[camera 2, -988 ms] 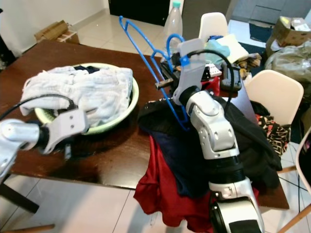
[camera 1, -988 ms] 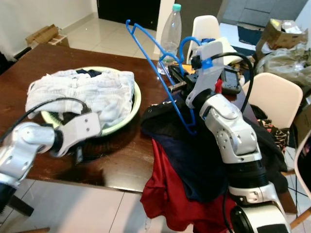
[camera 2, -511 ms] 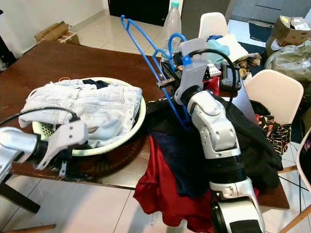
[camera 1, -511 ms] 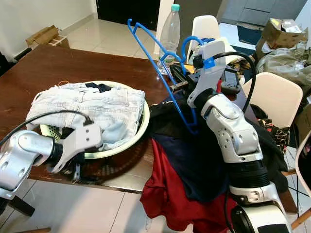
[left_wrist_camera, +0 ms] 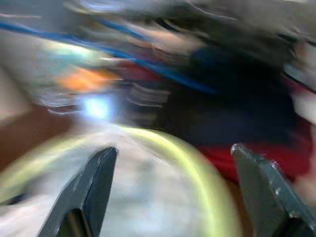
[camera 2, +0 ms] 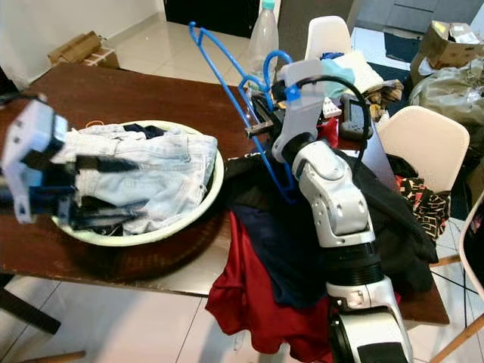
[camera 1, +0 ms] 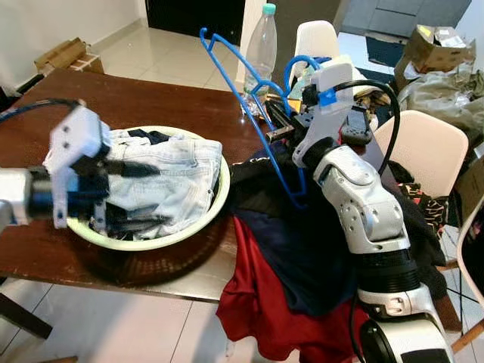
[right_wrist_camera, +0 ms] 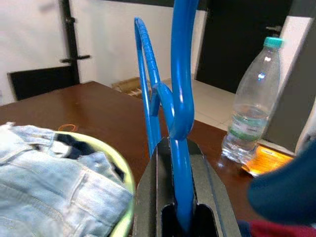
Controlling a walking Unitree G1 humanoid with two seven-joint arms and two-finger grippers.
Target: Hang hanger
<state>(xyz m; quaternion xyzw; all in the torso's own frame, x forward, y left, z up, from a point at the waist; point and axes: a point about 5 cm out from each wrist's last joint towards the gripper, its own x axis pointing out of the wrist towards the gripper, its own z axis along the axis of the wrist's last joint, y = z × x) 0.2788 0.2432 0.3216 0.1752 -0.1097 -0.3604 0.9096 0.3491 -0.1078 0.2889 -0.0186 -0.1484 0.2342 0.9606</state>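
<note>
Blue hanger clamped in my right gripper beside the basin, my left gripper spread wide above the basin's jeans

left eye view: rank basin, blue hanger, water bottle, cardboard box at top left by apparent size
1. Basin, widest thing on the table.
2. Blue hanger, long but thin, held by the right gripper.
3. Water bottle.
4. Cardboard box.
The bottle and the box look close in size; both sit farther from the camera, so that order is unsure.
</note>
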